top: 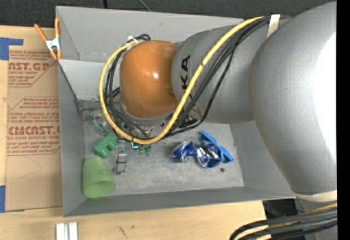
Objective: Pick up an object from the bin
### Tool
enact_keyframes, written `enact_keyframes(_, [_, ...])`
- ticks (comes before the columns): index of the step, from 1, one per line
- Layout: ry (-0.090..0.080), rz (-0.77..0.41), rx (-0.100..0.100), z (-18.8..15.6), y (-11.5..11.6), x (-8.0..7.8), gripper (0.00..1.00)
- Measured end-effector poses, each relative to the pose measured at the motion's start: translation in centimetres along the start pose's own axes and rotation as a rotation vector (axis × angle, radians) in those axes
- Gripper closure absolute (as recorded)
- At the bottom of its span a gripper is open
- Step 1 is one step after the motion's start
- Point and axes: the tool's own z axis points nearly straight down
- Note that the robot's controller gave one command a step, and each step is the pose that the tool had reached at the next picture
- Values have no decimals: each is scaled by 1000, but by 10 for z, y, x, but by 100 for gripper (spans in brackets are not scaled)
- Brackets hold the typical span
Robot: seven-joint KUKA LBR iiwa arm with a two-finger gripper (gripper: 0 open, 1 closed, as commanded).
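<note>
Hand [127, 152] sat low in the left part of the bin [164, 181], mostly hidden under the arm's orange cover [146, 77]. Couldn't tell how far open it was, and nothing was visibly held.

Nearest thing was a small green block [105, 146], just left of the hand and near or maybe touching it. It looked like hard plastic: probably light, stiff and a bit slick. Best taken across its flatter sides, squarely, or it could squirt out.

A pale green cup [97, 177] lay on its side just below, near the front-left corner. It was likely light and prone to roll, so pinch the rim wall.

Blue foil wrappers [202, 152] lay well right. They looked crinkly, soft and slippery, so a poor grip.
</note>
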Motion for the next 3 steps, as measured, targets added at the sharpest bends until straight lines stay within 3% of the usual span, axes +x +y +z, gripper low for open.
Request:
enact_keyframes(1, [-9,-249,-1,93,-10,-44,0])
enact_keyframes(2, [-13,-249,-2,90,-9,-45,100])
enact_keyframes(3, [-18,-296,-2,-84,-2,-27,100])
